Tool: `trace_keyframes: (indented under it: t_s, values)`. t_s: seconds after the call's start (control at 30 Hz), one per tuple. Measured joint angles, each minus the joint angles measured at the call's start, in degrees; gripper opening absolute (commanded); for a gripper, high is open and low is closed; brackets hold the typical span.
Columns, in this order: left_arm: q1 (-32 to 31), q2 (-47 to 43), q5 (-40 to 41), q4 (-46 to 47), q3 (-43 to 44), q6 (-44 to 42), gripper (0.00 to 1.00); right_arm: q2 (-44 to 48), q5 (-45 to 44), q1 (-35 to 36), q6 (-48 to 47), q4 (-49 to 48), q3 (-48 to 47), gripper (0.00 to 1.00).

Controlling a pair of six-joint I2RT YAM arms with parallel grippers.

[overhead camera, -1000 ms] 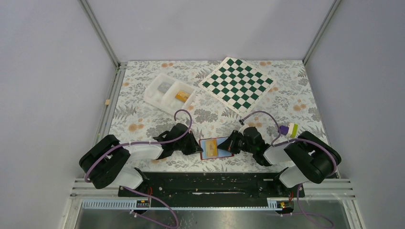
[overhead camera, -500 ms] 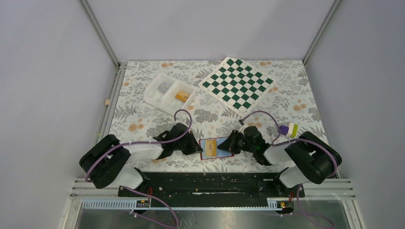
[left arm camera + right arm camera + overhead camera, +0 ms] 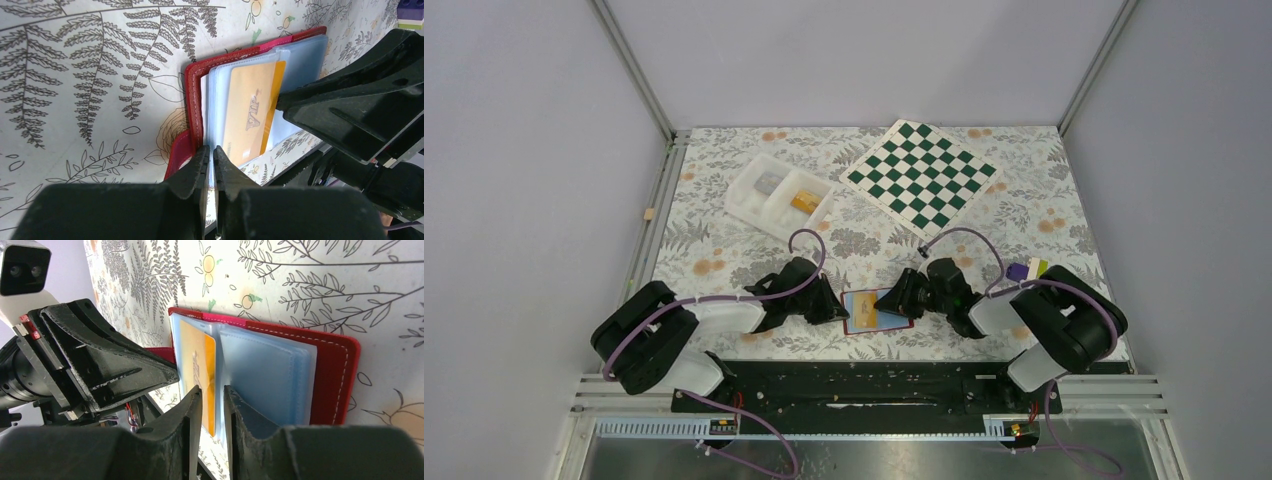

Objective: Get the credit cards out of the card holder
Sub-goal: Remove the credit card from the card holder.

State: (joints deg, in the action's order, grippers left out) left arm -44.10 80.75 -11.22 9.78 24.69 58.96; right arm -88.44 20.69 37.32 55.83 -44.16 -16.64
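The card holder (image 3: pixel 871 311) is a red wallet lying open between my two grippers, with its pale blue sleeves up. An orange-yellow credit card (image 3: pixel 250 110) sticks partly out of a sleeve. My left gripper (image 3: pixel 211 150) is shut on the card holder's near edge (image 3: pixel 192 100), by the red tab. My right gripper (image 3: pixel 212 390) is open by a narrow gap, and its fingers straddle the free edge of the card (image 3: pixel 195 355). The holder's red cover (image 3: pixel 335 375) lies flat on the cloth. In the top view the left gripper (image 3: pixel 832 312) and right gripper (image 3: pixel 892 300) face each other over the holder.
A white two-compartment tray (image 3: pixel 754 205) with small items stands at the back left. A green and white chessboard (image 3: pixel 921 175) lies at the back middle. A purple and green block (image 3: pixel 1029 270) sits by the right arm. The table's near edge runs just in front of the holder.
My right gripper has opened a little at the card's edge. The left gripper and the holder have stayed in place.
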Motion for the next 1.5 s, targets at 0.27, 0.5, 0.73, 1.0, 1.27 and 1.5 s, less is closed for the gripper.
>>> trace_keyframes:
  t_s: [0.27, 0.5, 0.73, 1.0, 1.27, 1.5]
  values:
    - [0.2, 0.2, -0.4, 0.0, 0.1, -0.2, 0.09, -1.4, -0.1, 0.3, -0.6, 1.0, -1.5, 0.3]
    - [0.3, 0.7, -0.6, -0.3, 0.3, -0.3, 0.09, -3.4, 0.1, 0.7, -0.5, -1.1, -2.1, 0.3]
    - [0.3, 0.7, -0.7, -0.2, 0.3, -0.3, 0.09, -6.1, 0.7, 0.8, 0.1, -5.6, -2.1, 0.21]
    - [0.3, 1.2, -0.7, 0.4, 0.4, -0.2, 0.09, -5.9, -0.5, 0.8, 0.3, -6.6, -0.6, 0.0]
    - [0.3, 1.4, -0.7, 1.2, 0.4, -0.2, 0.09, 5.1, -2.9, 0.2, -3.8, 3.6, -0.3, 0.0]
    - [0.3, 1.6, -0.6, 1.2, 0.4, -0.2, 0.09, 6.9, -2.6, -1.8, -6.4, 7.6, 0.1, 0.0]
